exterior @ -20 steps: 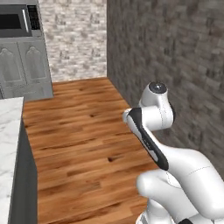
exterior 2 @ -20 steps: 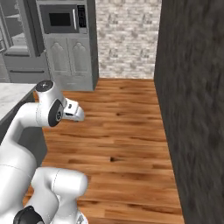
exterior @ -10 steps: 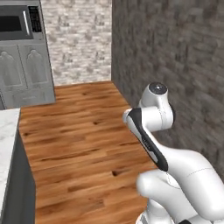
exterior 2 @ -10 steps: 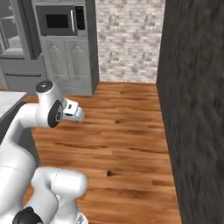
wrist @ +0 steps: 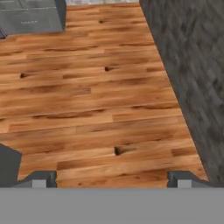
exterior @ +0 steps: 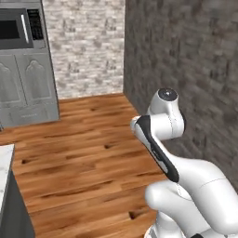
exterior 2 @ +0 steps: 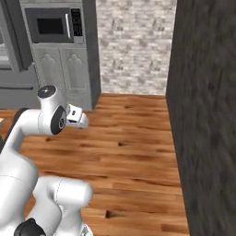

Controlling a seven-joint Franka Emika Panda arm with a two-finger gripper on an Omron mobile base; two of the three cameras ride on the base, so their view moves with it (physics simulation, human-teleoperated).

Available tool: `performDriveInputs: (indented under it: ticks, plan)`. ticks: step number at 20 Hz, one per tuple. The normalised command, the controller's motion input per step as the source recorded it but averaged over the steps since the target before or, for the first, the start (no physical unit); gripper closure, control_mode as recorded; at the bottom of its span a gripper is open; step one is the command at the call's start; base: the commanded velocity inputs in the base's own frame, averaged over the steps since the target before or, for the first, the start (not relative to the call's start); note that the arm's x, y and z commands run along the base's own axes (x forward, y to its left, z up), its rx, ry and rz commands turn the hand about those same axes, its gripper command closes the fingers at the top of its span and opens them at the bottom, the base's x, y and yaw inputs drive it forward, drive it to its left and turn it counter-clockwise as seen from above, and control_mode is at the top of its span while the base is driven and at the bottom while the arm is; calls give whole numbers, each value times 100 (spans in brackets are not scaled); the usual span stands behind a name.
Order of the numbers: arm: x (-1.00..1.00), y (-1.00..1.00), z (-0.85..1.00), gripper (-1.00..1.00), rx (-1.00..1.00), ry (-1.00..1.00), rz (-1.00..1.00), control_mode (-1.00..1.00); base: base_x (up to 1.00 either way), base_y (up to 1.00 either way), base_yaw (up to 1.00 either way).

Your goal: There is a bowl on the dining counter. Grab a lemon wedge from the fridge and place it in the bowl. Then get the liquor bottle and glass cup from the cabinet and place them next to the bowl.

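Hanging over bare wood floor (wrist: 87, 100), the gripper (wrist: 111, 179) has its jaws spread wide with nothing between them. A corner of the dining counter (exterior: 4, 160) shows at the left edge of the left base view; the fridge (exterior 2: 11, 69) stands by the microwave (exterior 2: 50, 25).

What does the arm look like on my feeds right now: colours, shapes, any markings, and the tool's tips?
The arm is glossy white, built of rounded, bulbous links, with a dark stripe along one link and grey-capped round joints. In the hand view, the tool ends in two small dark grey, blocky fingertips. No cables are visible.
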Motion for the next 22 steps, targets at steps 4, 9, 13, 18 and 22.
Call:
performDriveInputs:
  ticks: [4,9,13,18,22]
  plan:
    - [0,0,0,-100,0,0,0,100,100,0,8]
    - [0,0,0,-100,0,0,0,100,100,-6,28]
    - [0,0,0,-100,0,0,0,100,100,-21,51]
    - [0,0,0,-100,0,0,0,100,99,-18,64]
    - [0,0,0,-100,0,0,0,100,96,-17,69]
